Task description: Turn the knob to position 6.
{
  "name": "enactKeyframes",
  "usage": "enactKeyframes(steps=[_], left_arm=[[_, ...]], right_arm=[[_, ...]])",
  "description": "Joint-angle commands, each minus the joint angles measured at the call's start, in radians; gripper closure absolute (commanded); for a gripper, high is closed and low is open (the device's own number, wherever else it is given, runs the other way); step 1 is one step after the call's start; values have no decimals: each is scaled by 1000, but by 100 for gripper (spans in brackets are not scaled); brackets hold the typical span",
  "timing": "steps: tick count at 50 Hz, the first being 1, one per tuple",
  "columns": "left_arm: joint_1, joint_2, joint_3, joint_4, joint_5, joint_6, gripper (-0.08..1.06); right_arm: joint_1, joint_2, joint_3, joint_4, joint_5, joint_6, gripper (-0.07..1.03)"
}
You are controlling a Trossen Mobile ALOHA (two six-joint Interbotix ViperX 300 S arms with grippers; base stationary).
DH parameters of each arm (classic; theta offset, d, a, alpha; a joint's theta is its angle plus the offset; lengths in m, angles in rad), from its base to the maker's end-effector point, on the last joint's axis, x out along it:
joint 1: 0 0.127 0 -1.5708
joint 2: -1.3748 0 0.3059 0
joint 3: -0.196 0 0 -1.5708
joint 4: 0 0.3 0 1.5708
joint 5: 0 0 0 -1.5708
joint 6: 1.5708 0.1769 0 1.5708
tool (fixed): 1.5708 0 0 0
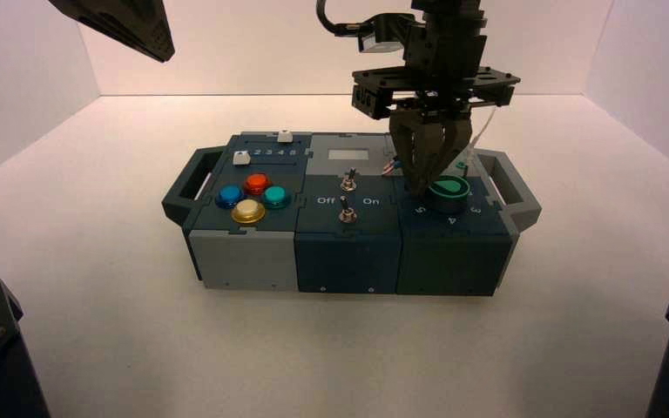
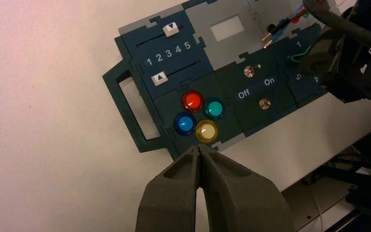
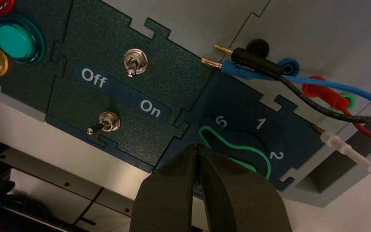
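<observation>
The knob [image 3: 229,145], dark green with a bright green teardrop outline, sits on the box's right-hand block [image 1: 449,187]. In the right wrist view its narrow tip lies close to the white numeral 6 [image 3: 221,122], with 1 and 2 farther round the dial. My right gripper [image 3: 196,148] is shut with nothing in it, and its tips sit just beside the knob's narrow end [image 1: 422,186]. High over the box's left end hangs my left gripper [image 2: 200,149], also shut and empty. From there the right arm hides the knob.
Red, teal, blue and yellow push-buttons [image 1: 251,197] fill the box's left block. Two toggle switches [image 3: 135,63] flank the Off/On lettering. Two white sliders [image 2: 171,29] sit behind the buttons. Banana-plug wires [image 3: 319,92] run behind the knob. Handles [image 1: 187,187] stick out at both ends.
</observation>
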Motion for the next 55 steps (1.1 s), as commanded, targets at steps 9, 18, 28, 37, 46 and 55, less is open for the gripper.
enactKeyframes(steps=[9,18,28,37,46,55], left_arm=[[-3,-3,-12,2,-5,0,101],[-5,-3,-12,2,-5,2,101],[-5,-2,-12,2,-5,0,101],[-3,-2,-12,2,-5,0,101],[-3,0,-12,2,-5,0,101],[-3,6,-15,2,-5,2,101]], right_arm=[[2,-5,-32,-12,0,8,98],[-2,6,-35,-18,2,8,98],[-2,8,-44,-26,3,8,98],[-2,3,-48,-23,8,9,98],[6,-21,-43,-15,28,8,98],[8,-69,-29,5,40,8,98]])
